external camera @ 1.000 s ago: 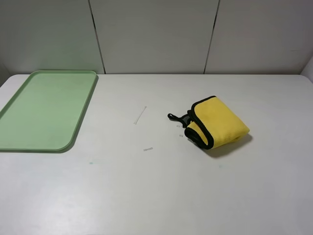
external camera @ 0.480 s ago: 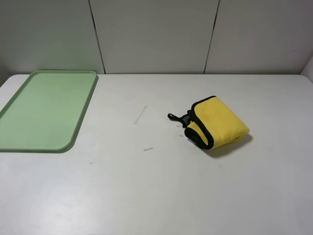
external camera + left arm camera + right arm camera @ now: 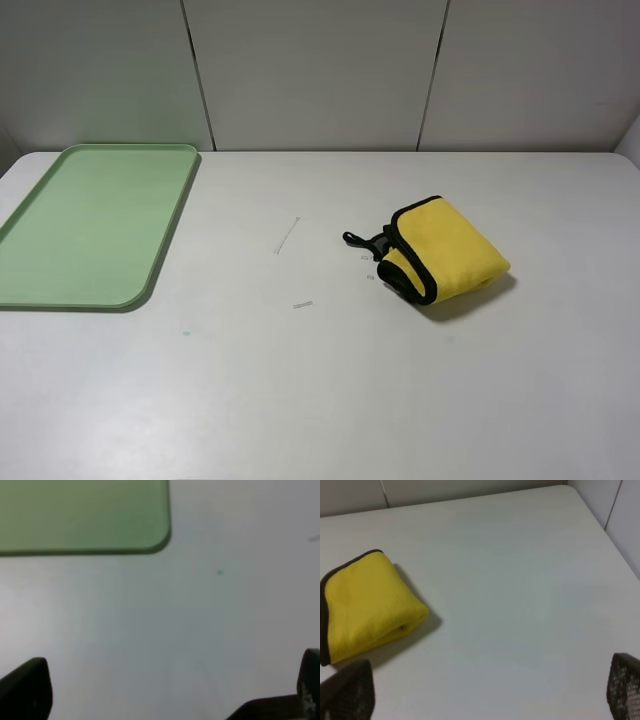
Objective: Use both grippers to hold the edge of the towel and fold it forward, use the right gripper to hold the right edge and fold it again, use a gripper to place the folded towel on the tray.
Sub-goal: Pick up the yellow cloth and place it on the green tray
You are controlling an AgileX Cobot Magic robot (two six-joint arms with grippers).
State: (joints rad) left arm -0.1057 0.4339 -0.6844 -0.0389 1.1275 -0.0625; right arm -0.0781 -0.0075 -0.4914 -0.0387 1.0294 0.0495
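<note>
Right gripper (image 3: 485, 690): fingers spread wide, nothing between them, hanging over bare table (image 3: 520, 605). Left gripper (image 3: 167, 692): same, wide apart and empty. The yellow towel (image 3: 367, 605) lies just ahead of the right gripper, off toward one finger rather than centred between the two. It is bunched into a doubled-up bundle with the black-bound edge (image 3: 410, 270) on the side facing the tray (folds look done, though how neat can't be judged). The green tray (image 3: 85, 515) sits a little ahead of the left gripper, well apart from the towel and with nothing on it. Likely step: grab the bundle and carry it to the tray. To do that well, the left gripper should centre over the towel, pinch across all layers near the bound edge so nothing unrolls, lift clear of the table, then lower flat onto the tray before letting go.
</note>
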